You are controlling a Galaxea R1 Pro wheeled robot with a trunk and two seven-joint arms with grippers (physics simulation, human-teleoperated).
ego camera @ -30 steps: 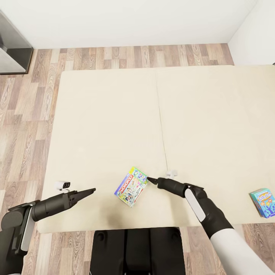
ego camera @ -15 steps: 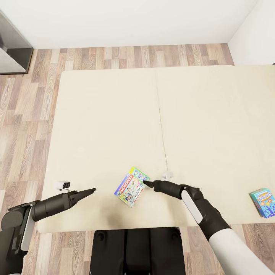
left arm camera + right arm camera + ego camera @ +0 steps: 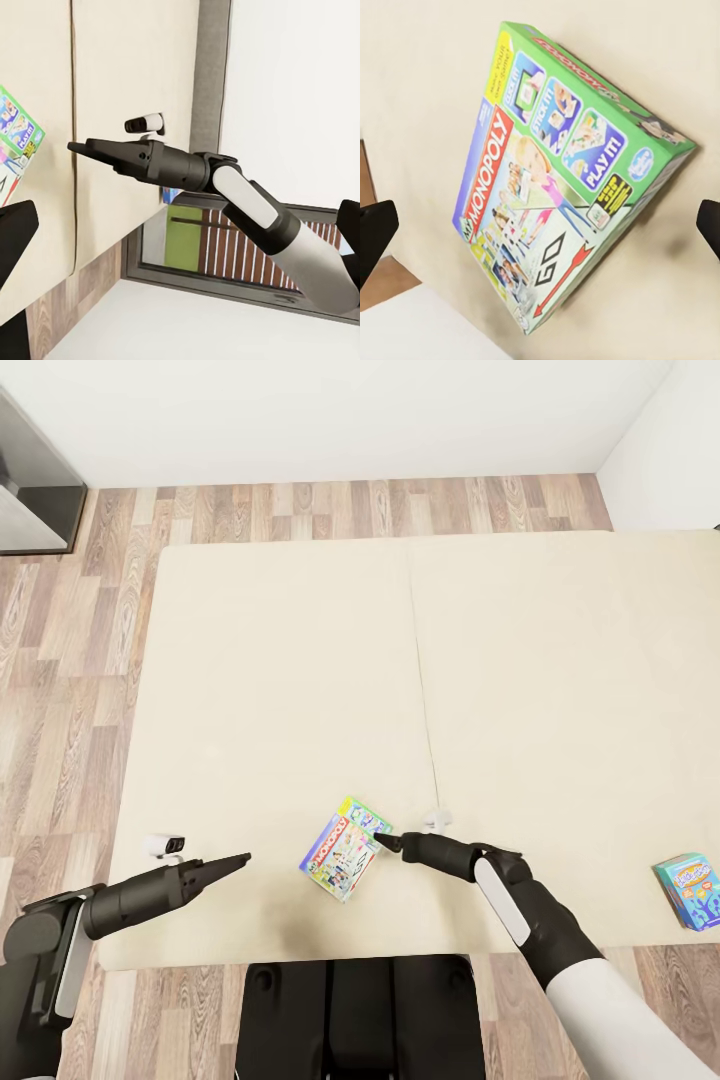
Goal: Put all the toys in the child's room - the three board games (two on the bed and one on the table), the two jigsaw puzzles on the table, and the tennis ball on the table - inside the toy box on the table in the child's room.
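Two game boxes lie on the bed (image 3: 300, 660), with a gripper at each side of the nearer one.

At the left of the head view the left gripper (image 3: 240, 858) hangs over the near edge of the beige mattress, its fingers wide apart and holding nothing — well apart from the green-edged game box (image 3: 343, 848). That box lies flat on the mattress near the front edge, just left of the seam between the two sections; the right wrist view shows its printed lid (image 3: 562, 172) face up, with the fingertips apart at the picture's two sides. The right gripper (image 3: 385, 842) reaches in from the right — its tip is at the box's right edge, and whether it touches cannot be told. Far right, a small blue game box (image 3: 690, 890) sits at the bed's front corner, well apart from both arms.
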